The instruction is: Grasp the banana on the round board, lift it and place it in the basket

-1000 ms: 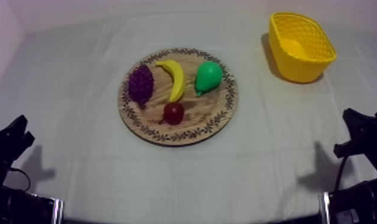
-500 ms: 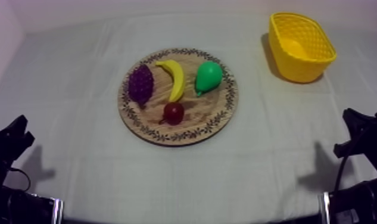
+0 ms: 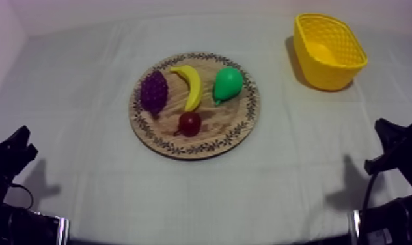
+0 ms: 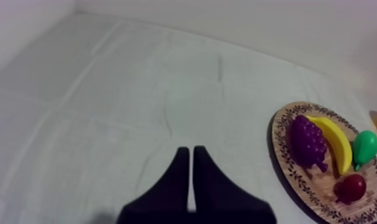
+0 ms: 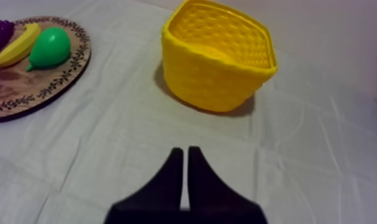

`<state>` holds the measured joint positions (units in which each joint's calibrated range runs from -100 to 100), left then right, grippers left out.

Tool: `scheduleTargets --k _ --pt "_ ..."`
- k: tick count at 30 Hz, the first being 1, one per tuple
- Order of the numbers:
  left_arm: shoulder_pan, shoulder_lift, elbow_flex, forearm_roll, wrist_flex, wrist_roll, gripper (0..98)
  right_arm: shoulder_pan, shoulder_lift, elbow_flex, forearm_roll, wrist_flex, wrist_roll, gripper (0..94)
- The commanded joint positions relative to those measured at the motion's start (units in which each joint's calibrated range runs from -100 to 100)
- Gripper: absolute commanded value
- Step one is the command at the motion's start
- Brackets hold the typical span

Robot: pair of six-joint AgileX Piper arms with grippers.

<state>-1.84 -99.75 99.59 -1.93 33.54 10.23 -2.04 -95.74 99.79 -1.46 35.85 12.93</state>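
On the round wooden board (image 3: pixel 216 124) lies the curved banana (image 3: pixel 192 85).

Grapes (image 3: pixel 153 93), pear (image 3: pixel 228 84) and small red fruit (image 3: pixel 190 123) lie near one another.

grey-white cloth (image 3: pixel 84 98), pale wall (image 4: pixel 286 24) behind

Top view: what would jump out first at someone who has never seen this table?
The round wooden board in the middle of the cloth, with bright toy fruit on it: purple grapes, a yellow banana, a green pear and, nearer the camera, a small red fruit. Next, the yellow basket, standing apart from the board at the far right.
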Motion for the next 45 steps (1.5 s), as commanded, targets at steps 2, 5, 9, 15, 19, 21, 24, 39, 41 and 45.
scheduleTargets --k 2,5,9,15,19,21,24,39,41,45 --pt "-0.01 0.00 -0.04 0.00 0.01 0.01 0.0 0.09 -0.02 -0.01 -0.03 0.03 -0.36 0.6" --pt "-0.01 0.00 -0.04 0.00 0.01 0.01 0.0 0.19 -0.02 -0.01 -0.06 0.03 -0.82 0.6" --pt "-0.01 0.00 -0.04 0.00 0.01 0.01 0.0 0.24 -0.02 -0.01 -0.21 0.06 -0.79 0.6" --pt "-0.01 0.00 -0.04 0.00 0.01 0.01 0.0 0.16 0.13 -0.01 0.03 0.32 -0.73 0.6" --pt "-0.01 0.00 -0.04 0.00 0.01 0.01 0.0 0.23 0.30 -0.01 -0.41 0.05 -0.31 0.6" --pt "-0.01 0.00 -0.04 0.00 0.01 0.01 0.0 0.28 0.68 -0.08 -0.40 -0.15 -0.26 0.6" --pt "-0.01 0.00 -0.04 0.00 0.01 0.01 0.0 0.26 2.35 -0.81 -0.27 -0.77 -0.30 0.6" --pt "-0.01 0.00 -0.04 0.00 0.01 0.01 0.0 -6.11 24.41 -25.62 3.87 2.02 -4.54 0.6" --pt "-0.01 0.00 -0.04 0.00 0.01 0.01 0.0 -7.70 26.94 -29.89 4.84 4.17 -5.45 0.6" --pt "-0.01 0.00 -0.04 0.00 0.01 0.01 0.0 -10.41 31.71 -38.25 5.98 8.36 -6.85 0.6"
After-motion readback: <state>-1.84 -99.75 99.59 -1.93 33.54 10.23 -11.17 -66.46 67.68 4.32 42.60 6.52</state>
